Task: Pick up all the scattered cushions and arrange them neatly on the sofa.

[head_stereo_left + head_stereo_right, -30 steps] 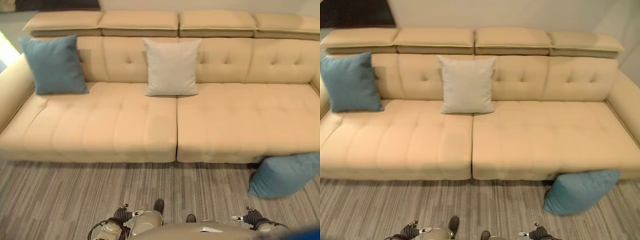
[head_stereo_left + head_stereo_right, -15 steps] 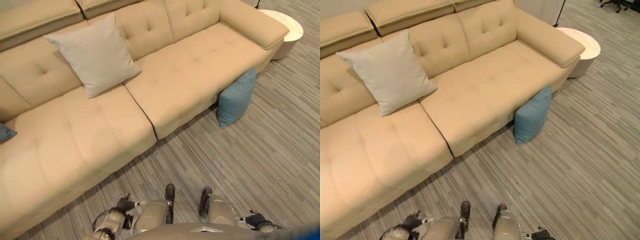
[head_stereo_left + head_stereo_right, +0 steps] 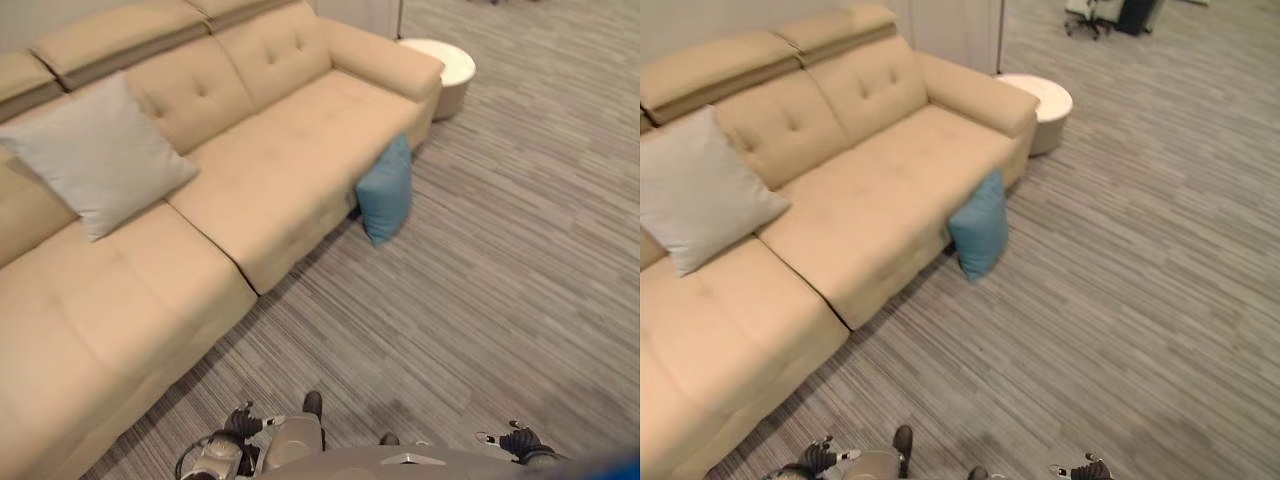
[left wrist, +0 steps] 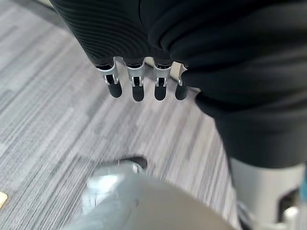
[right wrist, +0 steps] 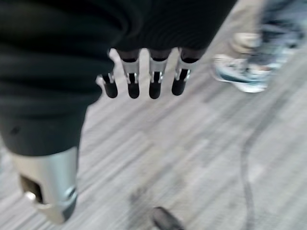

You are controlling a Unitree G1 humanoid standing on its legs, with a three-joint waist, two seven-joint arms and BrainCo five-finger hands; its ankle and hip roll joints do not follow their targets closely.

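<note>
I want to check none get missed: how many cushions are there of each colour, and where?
Blue cushions: 2, one on the floor, leaning against the sofa front, and one on the sofa's left end
Grey cushion: 1, on the sofa against the backrest
Total: 3

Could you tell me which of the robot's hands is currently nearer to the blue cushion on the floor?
Right, though only slightly. The right hand hangs low, right of the blue cushion; the left hand hangs low to its left. Neither reaches toward it.
</note>
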